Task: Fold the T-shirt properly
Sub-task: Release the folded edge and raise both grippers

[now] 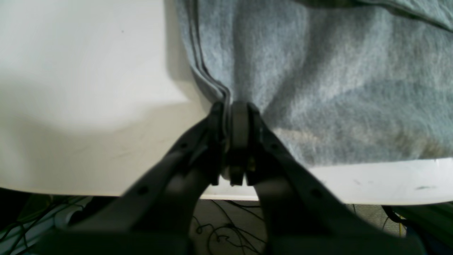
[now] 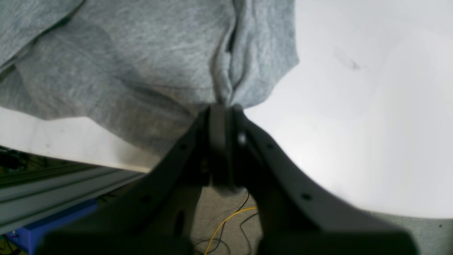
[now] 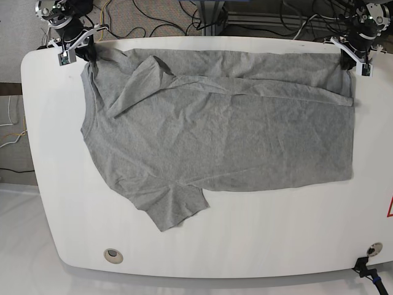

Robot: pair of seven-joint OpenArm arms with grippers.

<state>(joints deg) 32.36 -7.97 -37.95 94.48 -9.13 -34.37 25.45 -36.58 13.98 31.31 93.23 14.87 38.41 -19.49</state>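
Hiding tool (image 1: 231, 106) tips — T-shirt (image 3: 221, 129) folds.

White rounded table (image 3: 245, 246) over grey carpet (image 3: 141, 15) strewn with cables (image 3: 166, 21)

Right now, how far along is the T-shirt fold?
Early. Done: one lengthwise fold has been started, the far edge of the T-shirt doubled over toward the middle, the far sleeve lying on the body. In hand: the left gripper is shut on the hem corner, the right gripper on the shoulder-end corner, both at the far edge of the table. Left: the near sleeve sticks out unfolded, and no crosswise folds yet.
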